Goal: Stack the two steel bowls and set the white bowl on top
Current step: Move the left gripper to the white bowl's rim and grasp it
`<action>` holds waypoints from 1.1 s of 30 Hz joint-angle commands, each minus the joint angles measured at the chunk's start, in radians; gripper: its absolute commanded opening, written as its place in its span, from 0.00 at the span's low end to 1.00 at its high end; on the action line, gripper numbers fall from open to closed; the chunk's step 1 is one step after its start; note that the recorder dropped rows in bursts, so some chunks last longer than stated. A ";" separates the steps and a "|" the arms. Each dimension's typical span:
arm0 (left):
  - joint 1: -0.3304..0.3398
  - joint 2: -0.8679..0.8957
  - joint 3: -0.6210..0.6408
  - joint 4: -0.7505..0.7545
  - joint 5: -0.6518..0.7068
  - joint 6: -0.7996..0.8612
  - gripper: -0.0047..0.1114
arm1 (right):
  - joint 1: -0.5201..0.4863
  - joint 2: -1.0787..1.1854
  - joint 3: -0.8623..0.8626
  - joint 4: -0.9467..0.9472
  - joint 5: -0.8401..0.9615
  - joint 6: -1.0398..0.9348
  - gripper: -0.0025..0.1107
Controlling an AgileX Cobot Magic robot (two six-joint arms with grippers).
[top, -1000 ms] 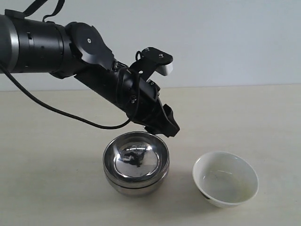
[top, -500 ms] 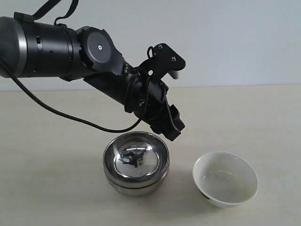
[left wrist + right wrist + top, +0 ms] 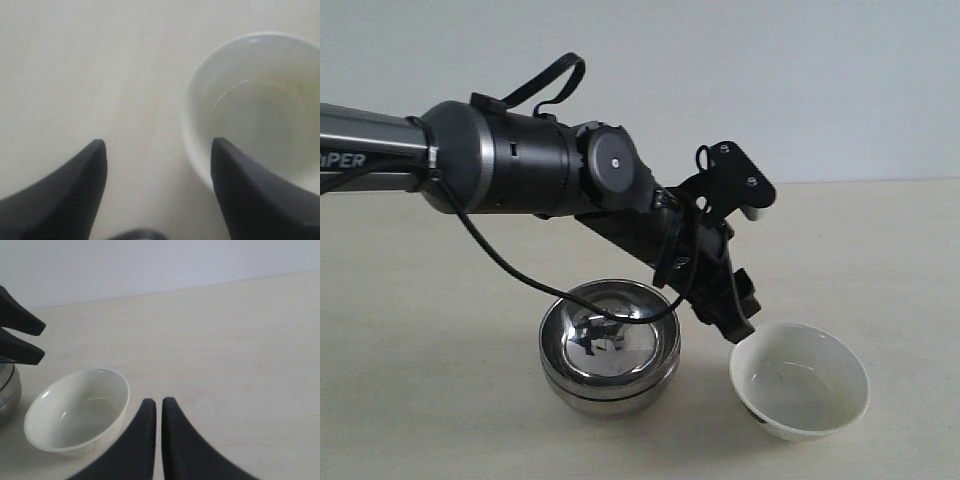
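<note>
The two steel bowls (image 3: 610,345) sit nested one inside the other at the table's middle; an edge of them shows in the right wrist view (image 3: 7,390). Just to their right stands the white bowl (image 3: 800,380), upright and empty. My left gripper (image 3: 740,325) reaches across and hangs at the white bowl's left rim. In the left wrist view it (image 3: 159,141) is open, one finger over the white bowl (image 3: 255,95) and the other over bare table outside it. My right gripper (image 3: 159,401) is shut on nothing, high over the table beside the white bowl (image 3: 75,410).
The pale table (image 3: 440,400) runs back to a plain light wall. The left arm's thick black body and cable (image 3: 520,180) stretch over the table's left half and above the steel bowls. The left fingertips (image 3: 20,337) show in the right wrist view.
The left arm has swung right and down, from over the steel bowls to the white bowl's rim, with its jaws spreading a little wider. The bowls have not moved.
</note>
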 commanded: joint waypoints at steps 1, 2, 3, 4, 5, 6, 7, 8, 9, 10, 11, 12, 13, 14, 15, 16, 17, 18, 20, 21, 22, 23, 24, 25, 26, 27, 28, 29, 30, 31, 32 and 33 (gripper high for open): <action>-0.036 0.048 -0.079 -0.015 0.011 -0.013 0.53 | -0.003 -0.004 0.000 0.000 -0.007 0.003 0.02; -0.038 0.062 -0.092 -0.015 0.017 -0.013 0.53 | -0.003 -0.004 0.000 0.000 -0.007 0.003 0.02; -0.038 0.076 -0.102 -0.015 0.019 -0.013 0.53 | -0.003 -0.004 0.000 0.000 -0.007 0.003 0.02; -0.038 0.090 -0.107 -0.015 0.021 -0.013 0.53 | -0.003 -0.004 0.000 0.000 -0.007 0.003 0.02; -0.038 0.103 -0.112 -0.015 0.026 -0.013 0.53 | -0.003 -0.004 0.000 0.000 -0.007 0.003 0.02; -0.038 0.113 -0.114 -0.013 0.026 -0.013 0.53 | -0.003 -0.004 0.000 0.000 -0.007 0.003 0.02; -0.038 0.125 -0.114 -0.008 0.024 -0.008 0.53 | -0.003 -0.004 0.000 0.000 -0.007 0.003 0.02; -0.038 0.131 -0.114 -0.003 0.022 -0.006 0.53 | -0.003 -0.004 0.000 0.000 -0.007 0.003 0.02; -0.038 0.138 -0.114 -0.003 0.020 -0.003 0.53 | -0.003 -0.004 0.000 0.000 -0.007 0.003 0.02; -0.038 0.143 -0.118 -0.003 0.018 -0.003 0.53 | -0.003 -0.004 0.000 0.000 -0.007 0.003 0.02; -0.038 0.152 -0.126 -0.003 0.018 -0.003 0.53 | -0.003 -0.004 0.000 0.000 -0.007 0.003 0.02; -0.038 0.156 -0.132 -0.003 0.018 -0.003 0.53 | -0.003 -0.004 0.000 0.000 -0.007 0.003 0.02; -0.038 0.160 -0.140 -0.003 0.016 -0.003 0.53 | -0.003 -0.004 0.000 0.000 -0.007 0.003 0.02; -0.038 0.164 -0.147 -0.003 0.016 -0.003 0.53 | -0.003 -0.004 0.000 0.000 -0.007 0.003 0.02; -0.038 0.167 -0.152 -0.003 0.016 -0.003 0.53 | -0.003 -0.004 0.000 0.000 -0.007 0.003 0.02; -0.038 0.168 -0.152 -0.003 0.011 -0.003 0.53 | -0.003 -0.004 0.000 0.000 -0.007 0.003 0.02; -0.038 0.168 -0.152 -0.003 0.006 -0.003 0.53 | -0.003 -0.004 0.000 0.000 -0.007 0.003 0.02; -0.038 0.168 -0.152 -0.003 0.006 -0.003 0.53 | -0.003 -0.004 0.000 0.000 -0.007 0.003 0.02; -0.038 0.168 -0.152 0.002 0.006 -0.003 0.53 | -0.003 -0.004 0.000 0.000 -0.007 0.003 0.02; -0.038 0.170 -0.152 0.002 0.006 -0.003 0.53 | -0.003 -0.004 0.000 0.000 -0.007 0.003 0.02; -0.038 0.169 -0.152 0.005 0.006 -0.003 0.53 | -0.003 -0.004 0.000 0.000 -0.007 0.003 0.02; -0.038 0.171 -0.152 0.007 0.006 -0.003 0.53 | -0.003 -0.004 0.000 0.000 -0.007 0.003 0.02; -0.038 0.171 -0.152 0.007 0.006 -0.003 0.53 | -0.003 -0.004 0.000 0.000 -0.007 0.003 0.02; -0.038 0.171 -0.152 0.010 0.006 -0.003 0.53 | -0.003 -0.004 0.000 0.000 -0.007 0.003 0.02; -0.038 0.173 -0.152 0.012 0.006 -0.003 0.53 | -0.003 -0.004 0.000 0.000 -0.007 0.003 0.02; -0.038 0.174 -0.152 0.012 0.006 -0.003 0.53 | -0.003 -0.004 0.000 0.000 -0.007 0.003 0.02; -0.038 0.177 -0.152 0.012 0.006 -0.003 0.53 | -0.003 -0.004 0.000 0.000 -0.007 0.003 0.02; -0.038 0.181 -0.152 0.012 0.006 -0.003 0.53 | -0.003 -0.004 0.000 0.000 -0.007 0.003 0.02; -0.038 0.183 -0.152 0.008 0.006 -0.003 0.53 | -0.003 -0.004 0.000 0.000 -0.007 0.003 0.02; -0.038 0.189 -0.152 0.008 0.008 -0.003 0.53 | -0.003 -0.004 0.000 0.000 -0.007 0.003 0.02; -0.038 0.194 -0.152 0.008 0.010 -0.003 0.53 | -0.003 -0.004 0.000 0.000 -0.007 0.003 0.02; -0.038 0.199 -0.152 0.008 0.010 -0.003 0.53 | -0.003 -0.004 0.000 0.000 -0.007 0.003 0.02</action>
